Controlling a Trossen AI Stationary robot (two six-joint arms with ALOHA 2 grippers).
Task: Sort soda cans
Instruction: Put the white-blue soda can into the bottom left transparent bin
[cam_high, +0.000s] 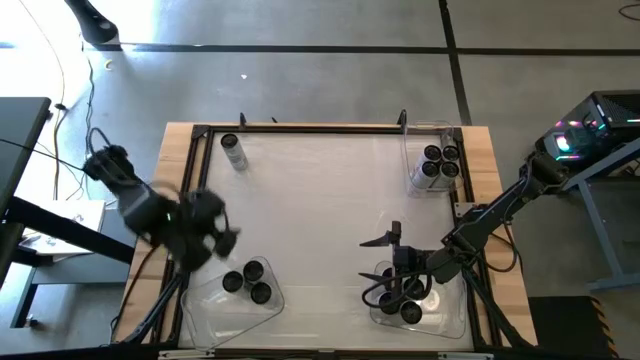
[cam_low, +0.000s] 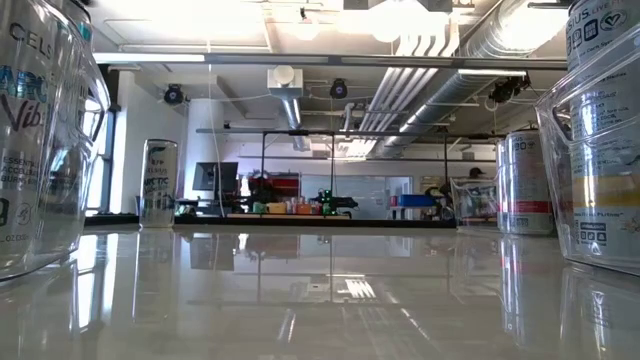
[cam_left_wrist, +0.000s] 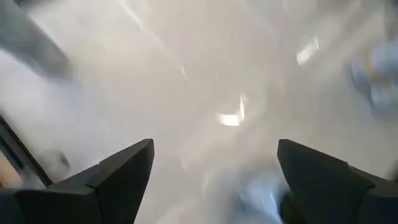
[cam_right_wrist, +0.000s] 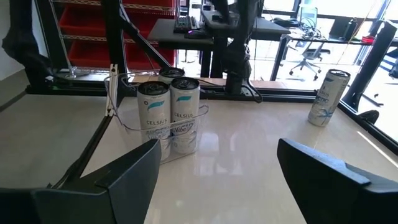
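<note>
High view: my left pincer (cam_high: 222, 238), blurred, fingers spread and empty, hovers near the bench's (cam_high: 320, 190) front-left corner, just beside the front-left bin (cam_high: 205, 300) with three soda cans (cam_high: 246, 283). My right pincer (cam_high: 390, 240), wide and empty, waits by the front-right bin (cam_high: 445, 318). One lone can (cam_high: 234, 152) stands at the back-left corner. Step, as I judge it: between cans. Next: reach for that can.

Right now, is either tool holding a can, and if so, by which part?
No. The left tool is open with only blurred table between its fingers. The right tool is also open and empty, above the near-right bin.
</note>
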